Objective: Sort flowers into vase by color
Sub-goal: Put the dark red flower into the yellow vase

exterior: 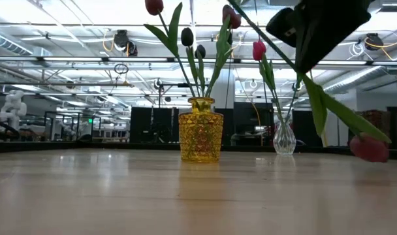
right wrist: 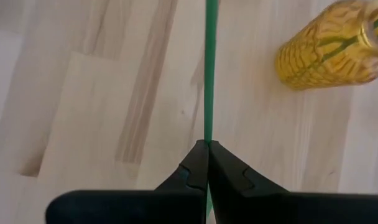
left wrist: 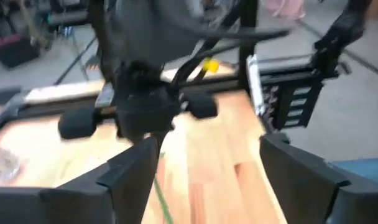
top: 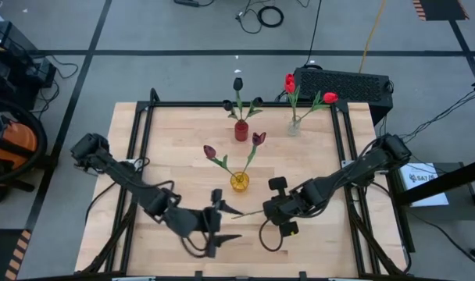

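Pinching a thin green flower stem between closed fingers, the right gripper is holding it low over the table near the yellow vase. Light and whippy, it is probably best gripped mid-stem. The left gripper is moving alongside, fingers apart.

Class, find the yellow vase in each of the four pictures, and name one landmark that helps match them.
High view: yellow vase at table centre.
Low view: centre, holding maroon tulips.
Left wrist view: not in it.
Right wrist view: upper right, beside the green stem in the right hand.
Shared landmark: that stem.
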Robot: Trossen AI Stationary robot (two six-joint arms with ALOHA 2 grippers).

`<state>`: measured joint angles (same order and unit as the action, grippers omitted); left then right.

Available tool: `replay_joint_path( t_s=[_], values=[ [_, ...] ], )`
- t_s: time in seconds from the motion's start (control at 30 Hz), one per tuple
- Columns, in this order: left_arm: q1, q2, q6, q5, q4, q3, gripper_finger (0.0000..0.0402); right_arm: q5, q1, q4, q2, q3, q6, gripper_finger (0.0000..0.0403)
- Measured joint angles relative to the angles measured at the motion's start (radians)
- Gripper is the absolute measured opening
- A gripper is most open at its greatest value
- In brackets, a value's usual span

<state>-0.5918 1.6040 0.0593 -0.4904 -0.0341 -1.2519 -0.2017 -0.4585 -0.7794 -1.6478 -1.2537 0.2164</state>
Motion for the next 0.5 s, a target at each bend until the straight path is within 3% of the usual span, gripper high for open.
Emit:
replay_joint_path(
  t_s=[0.27,0.5],
  values=[
    [0.075,0.064,0.139,0.019,0.183,-0.059,0.0299,-0.001,0.004,0.004,0.000,0.000,0.005,0.0000],
    [0.094,0.079,0.150,0.068,0.234,-0.061,0.0299,-0.001,0.006,0.004,0.001,0.000,0.006,0.0000]
  ],
)
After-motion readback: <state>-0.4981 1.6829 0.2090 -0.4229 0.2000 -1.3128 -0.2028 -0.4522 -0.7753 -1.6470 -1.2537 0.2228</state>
